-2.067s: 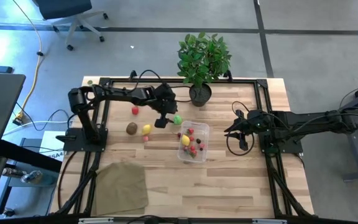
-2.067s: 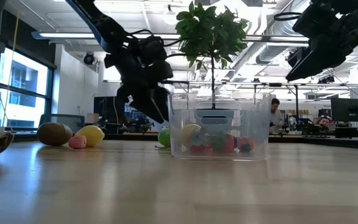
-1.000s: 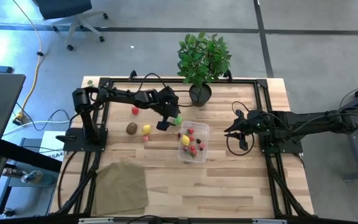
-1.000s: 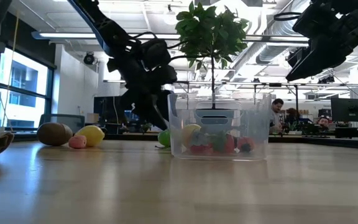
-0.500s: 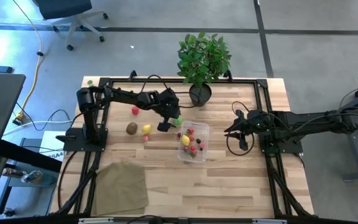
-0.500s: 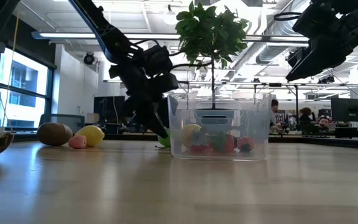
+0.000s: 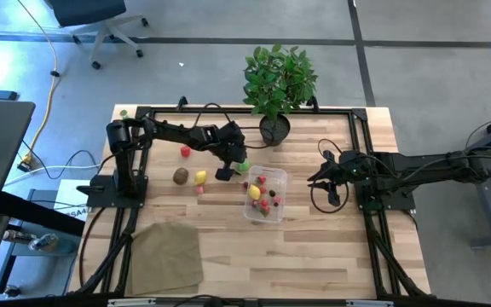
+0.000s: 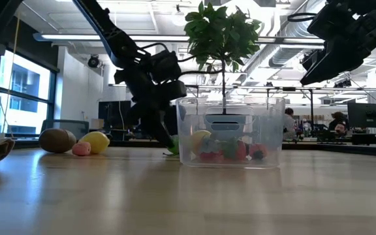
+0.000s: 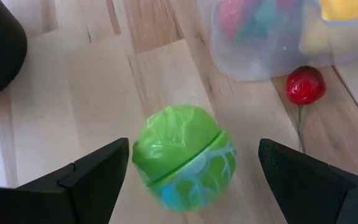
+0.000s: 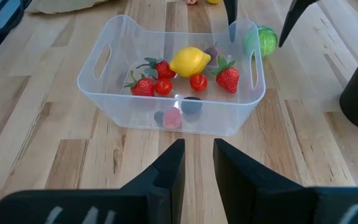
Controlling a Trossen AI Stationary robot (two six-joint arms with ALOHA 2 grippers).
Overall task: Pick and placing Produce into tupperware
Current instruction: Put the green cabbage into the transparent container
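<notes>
Green toy vegetable (image 9: 183, 155) lies between open left gripper (image 9: 191, 171) fingers, seemingly untouched.

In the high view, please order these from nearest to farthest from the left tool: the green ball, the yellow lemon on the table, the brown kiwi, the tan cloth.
1. Green ball: right beside the left tool, next to the tupperware.
2. Lemon: to the tool's left.
3. Kiwi: just past the lemon.
4. Cloth: at the table's front left corner.
</notes>
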